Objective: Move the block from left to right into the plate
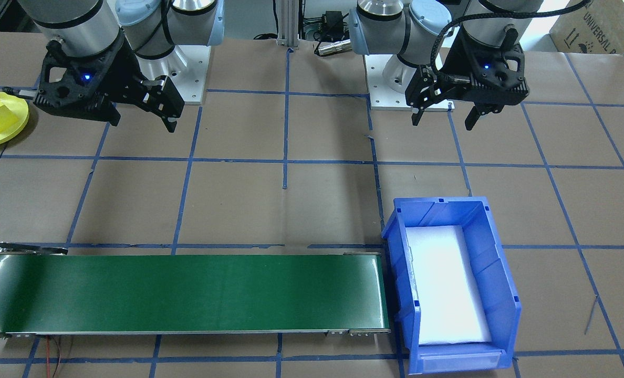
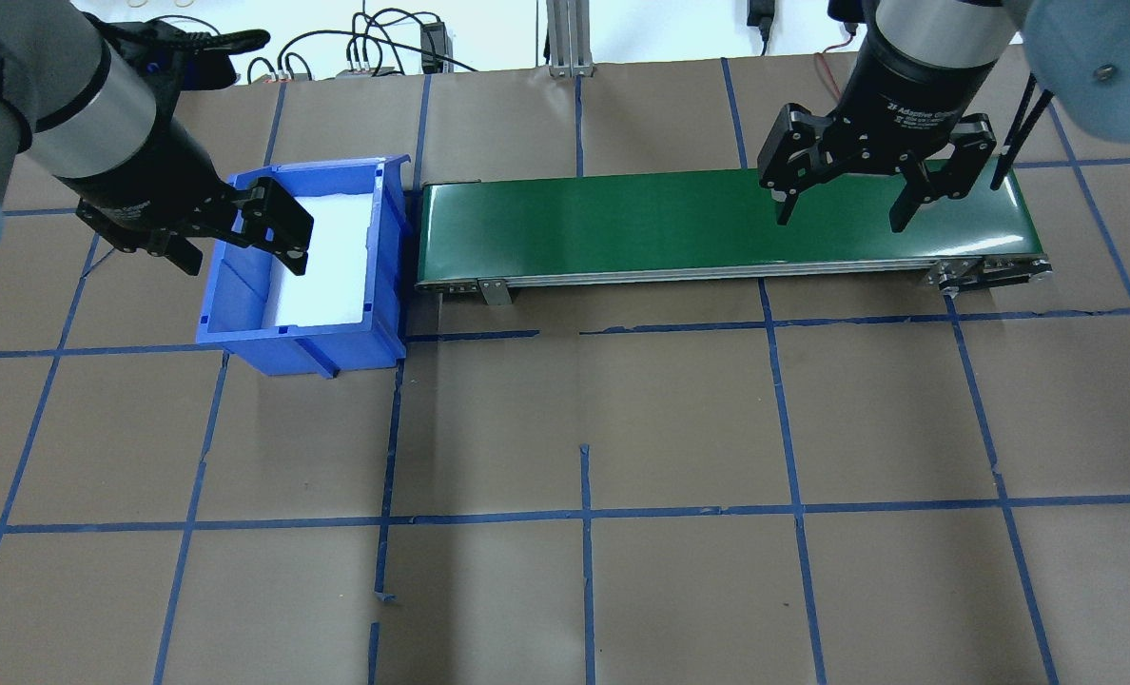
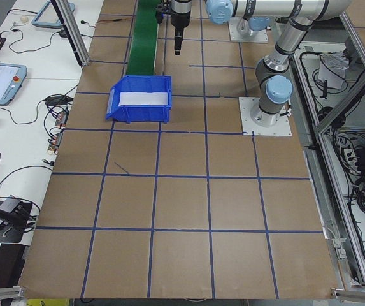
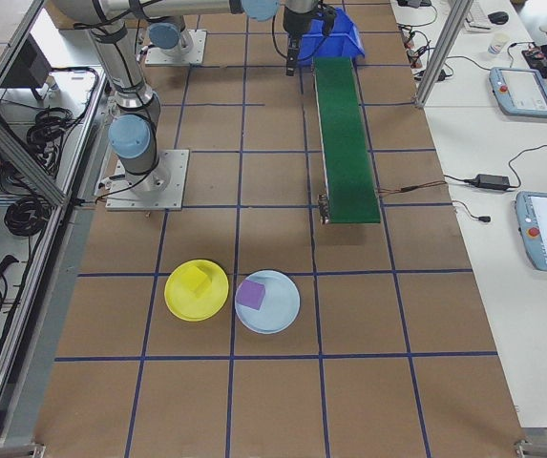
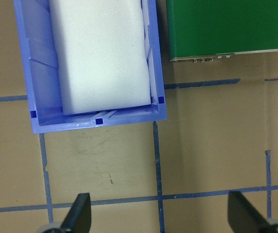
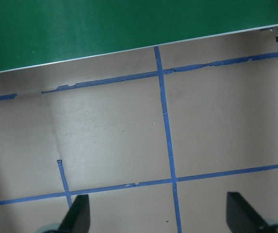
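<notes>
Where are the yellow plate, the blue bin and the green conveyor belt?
yellow plate (image 4: 179,301): exterior right view, bare part near its rim.
blue bin (image 2: 303,342): overhead exterior view, near outer wall.
green conveyor belt (image 1: 186,294): exterior front-facing view, middle of the belt surface.

We read "UNIVERSAL" on the cardboard box (image 1: 601,23) behind the worktop, and "2F Adaptive Gripper" on the body of the right claw (image 2: 843,211); its smaller print stays illegible.

Silver-grey arms (image 1: 75,21) with pale blue joint caps, black grippers (blue lights glowing)
</notes>
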`<state>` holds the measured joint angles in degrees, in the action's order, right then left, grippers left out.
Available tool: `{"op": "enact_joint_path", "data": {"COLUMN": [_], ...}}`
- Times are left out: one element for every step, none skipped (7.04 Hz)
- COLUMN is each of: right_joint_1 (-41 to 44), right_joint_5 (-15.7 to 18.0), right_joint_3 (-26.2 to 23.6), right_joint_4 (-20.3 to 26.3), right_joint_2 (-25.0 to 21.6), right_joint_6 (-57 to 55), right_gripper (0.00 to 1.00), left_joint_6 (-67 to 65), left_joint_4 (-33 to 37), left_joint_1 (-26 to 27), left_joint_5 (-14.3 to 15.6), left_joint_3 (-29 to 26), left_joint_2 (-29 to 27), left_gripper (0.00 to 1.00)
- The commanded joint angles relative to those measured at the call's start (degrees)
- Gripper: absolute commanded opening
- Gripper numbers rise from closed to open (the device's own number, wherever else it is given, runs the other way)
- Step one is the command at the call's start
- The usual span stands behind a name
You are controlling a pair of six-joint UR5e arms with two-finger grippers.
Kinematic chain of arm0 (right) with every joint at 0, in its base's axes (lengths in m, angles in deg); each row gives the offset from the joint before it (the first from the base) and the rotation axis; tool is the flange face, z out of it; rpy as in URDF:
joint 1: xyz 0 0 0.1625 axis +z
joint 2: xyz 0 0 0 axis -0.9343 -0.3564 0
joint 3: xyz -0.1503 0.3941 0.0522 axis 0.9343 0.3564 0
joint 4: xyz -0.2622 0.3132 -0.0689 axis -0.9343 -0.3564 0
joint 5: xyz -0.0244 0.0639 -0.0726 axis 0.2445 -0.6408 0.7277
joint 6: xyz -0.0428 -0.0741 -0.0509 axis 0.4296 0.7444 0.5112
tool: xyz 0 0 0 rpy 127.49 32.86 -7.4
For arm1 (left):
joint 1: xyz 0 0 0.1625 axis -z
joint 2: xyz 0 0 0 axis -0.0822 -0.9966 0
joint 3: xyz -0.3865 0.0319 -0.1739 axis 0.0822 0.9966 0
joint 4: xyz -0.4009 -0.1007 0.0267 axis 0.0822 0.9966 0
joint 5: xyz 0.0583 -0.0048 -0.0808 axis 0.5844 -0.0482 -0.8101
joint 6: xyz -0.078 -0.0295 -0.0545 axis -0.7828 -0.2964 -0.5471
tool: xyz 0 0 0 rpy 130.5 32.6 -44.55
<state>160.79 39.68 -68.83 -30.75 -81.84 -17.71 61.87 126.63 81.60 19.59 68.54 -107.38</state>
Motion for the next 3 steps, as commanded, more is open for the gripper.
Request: {"op": "enact_joint_path", "data": {"right_joint_1": [0.3, 0.2, 0.2], "right_joint_5": [0.6, 0.6, 0.6], "right_joint_3": [0.0, -0.1, -0.2], "right_joint_4": [-0.3, -0.3, -0.3], "right_joint_2": [-0.1, -0.1, -0.1], "right_joint_6": [-1.7, -1.7, -1.7], "right_gripper": [1.0, 1.0, 1.0], "left_joint_6": [0.0, 0.0, 0.0], "left_joint_4": [0.0, 0.0, 0.0], "left_joint_1": [0.0, 0.0, 0.0], "left_joint_5": [0.0, 0.0, 0.0], "left_joint_3": [0.0, 0.0, 0.0], "left_joint_2": [0.0, 0.0, 0.0], "left_gripper": [1.0, 1.0, 1.0]}}
